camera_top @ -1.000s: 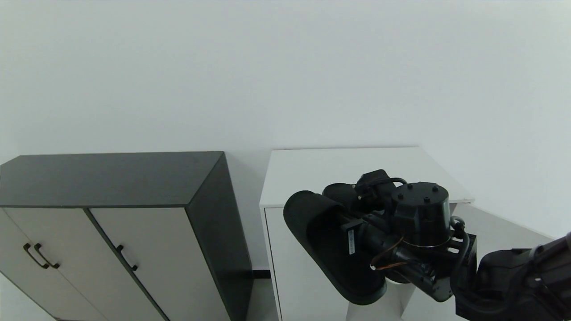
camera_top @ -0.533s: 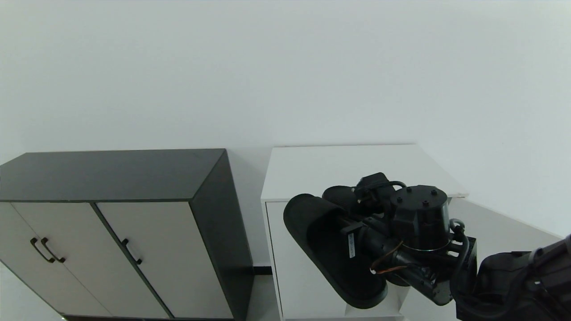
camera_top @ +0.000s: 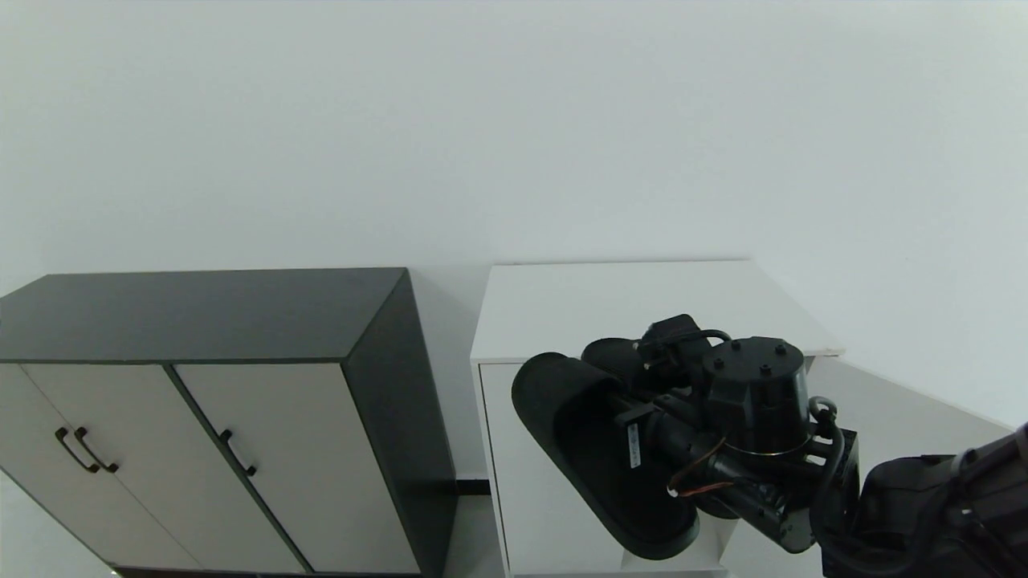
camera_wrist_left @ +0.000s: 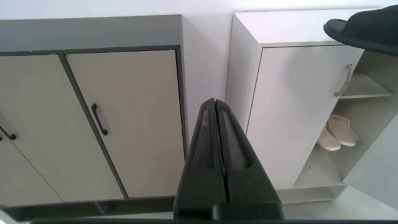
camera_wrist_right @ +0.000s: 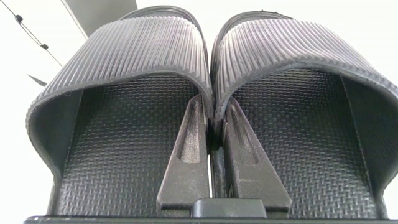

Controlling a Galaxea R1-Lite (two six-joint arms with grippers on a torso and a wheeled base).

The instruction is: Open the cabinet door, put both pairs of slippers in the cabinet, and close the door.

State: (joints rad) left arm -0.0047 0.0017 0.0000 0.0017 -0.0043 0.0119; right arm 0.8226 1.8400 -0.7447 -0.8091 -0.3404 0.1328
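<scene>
In the head view the right gripper (camera_top: 642, 417) is raised in front of the white cabinet (camera_top: 626, 305) with the black slippers (camera_top: 578, 417) in its grasp, the pair side by side with the soles turned towards the cabinet's front; a dark cabinet (camera_top: 193, 313) with pale doors and black handles stands just beside the white one, on its left, and both back onto a plain wall (camera_top: 514, 120); in the left wrist view the left gripper (camera_wrist_left: 216, 143) has its fingers (camera_wrist_left: 202, 155) pressed flat together with nothing between them, and it points towards the gap between the two cabinets; there the white cabinet's right door (camera_wrist_left: 298, 112) stands open, the left one is shut, its handle (camera_wrist_left: 342, 81) at the free edge, and a pair of pale slippers (camera_wrist_left: 336, 132) lies on a shelf inside, below a higher shelf; one black slipper pokes in at the corner above the door; in the right wrist view the right gripper (camera_wrist_right: 214, 102) has its fingers (camera_wrist_right: 186, 155) nearly closed, pinching the two touching inner side walls of the black slippers (camera_wrist_right: 124, 149), one finger inside each slipper under its ribbed strap.
</scene>
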